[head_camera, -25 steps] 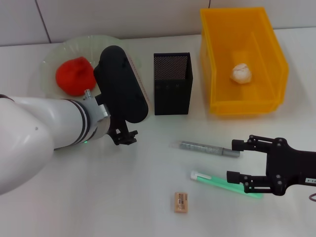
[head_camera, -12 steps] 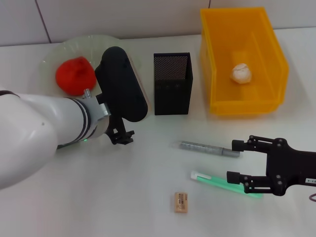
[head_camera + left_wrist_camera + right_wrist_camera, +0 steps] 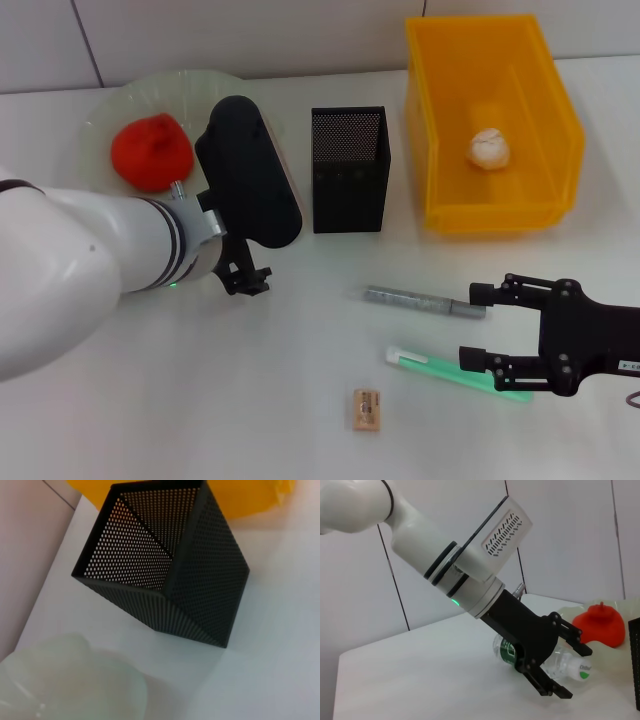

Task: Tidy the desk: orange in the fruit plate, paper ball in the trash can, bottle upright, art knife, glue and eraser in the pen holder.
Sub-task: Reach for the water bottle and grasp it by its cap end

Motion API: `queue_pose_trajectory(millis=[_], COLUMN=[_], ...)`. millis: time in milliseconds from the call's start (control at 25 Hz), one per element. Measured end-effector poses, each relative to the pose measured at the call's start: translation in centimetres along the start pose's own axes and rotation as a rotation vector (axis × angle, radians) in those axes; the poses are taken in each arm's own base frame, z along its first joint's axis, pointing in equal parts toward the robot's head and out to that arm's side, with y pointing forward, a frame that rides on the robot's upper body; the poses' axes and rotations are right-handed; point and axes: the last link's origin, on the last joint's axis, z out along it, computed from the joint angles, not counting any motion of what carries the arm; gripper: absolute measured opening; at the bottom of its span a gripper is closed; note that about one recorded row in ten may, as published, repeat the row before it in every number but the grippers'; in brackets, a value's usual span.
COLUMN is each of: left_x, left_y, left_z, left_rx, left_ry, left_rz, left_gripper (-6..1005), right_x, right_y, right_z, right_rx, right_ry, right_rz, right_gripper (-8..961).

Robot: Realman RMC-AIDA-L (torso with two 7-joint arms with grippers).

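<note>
In the head view, the left gripper (image 3: 247,277) hangs low over the white desk (image 3: 200,400) at centre left, below the black wrist housing that hides what lies beneath it. The right wrist view shows it from the side (image 3: 565,667): its black jaws are spread around a clear plastic bottle with a green label (image 3: 560,664), which lies on its side on the desk, and whether the fingers touch the bottle cannot be told. In the upper left of the head view the red-orange fruit (image 3: 151,152) sits in the translucent pale green fruit plate (image 3: 105,115). The black perforated metal pen holder (image 3: 347,170) stands upright at upper centre, just left of the yellow plastic bin (image 3: 490,125), and a crumpled white paper ball (image 3: 488,147) rests inside that bin. The left wrist view looks into the mesh holder (image 3: 165,565), with the plate's rim (image 3: 70,680) near it. At lower right in the head view the right gripper (image 3: 480,325) hovers with its jaws open; the grey metal art knife (image 3: 420,300) lies by its upper finger and the green glue stick with a white cap (image 3: 445,371) by its lower finger. The small tan eraser (image 3: 367,409) lies apart from them at lower centre.
</note>
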Motion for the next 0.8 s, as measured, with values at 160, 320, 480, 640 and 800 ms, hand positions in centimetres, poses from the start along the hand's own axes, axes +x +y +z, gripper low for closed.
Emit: queue_pose_trajectory(millis=[160,320,480,640,800], left_x=[0.28,0.27,0.03,0.29,0.55], left_y=[0.22,0.33,0.52,0.48,0.12], left_z=[-0.47,-0.70,-0.76,-0.86,-0.74], left_rx=[-0.008,-0.015,-0.029,-0.026,-0.016], left_ry=[0.001,-0.006,-0.029,-0.022,-0.014], left_rz=[0.006,0.011,0.018,0.024,0.026], left_gripper=[821,821,820,820,820], right_x=[0.00,-0.03,-0.03,-0.01,0.03], right_y=[-0.01,-0.04,-0.05,-0.05,-0.17], right_z=[0.00,0.03,0.04,0.02,0.07], right_rx=[0.000,0.000,0.001,0.001,0.008], right_ry=[0.000,0.000,0.000,0.001,0.005], right_rz=[0.000,-0.001,-0.001,-0.001,-0.002], right_gripper=[791,791,791,791,791])
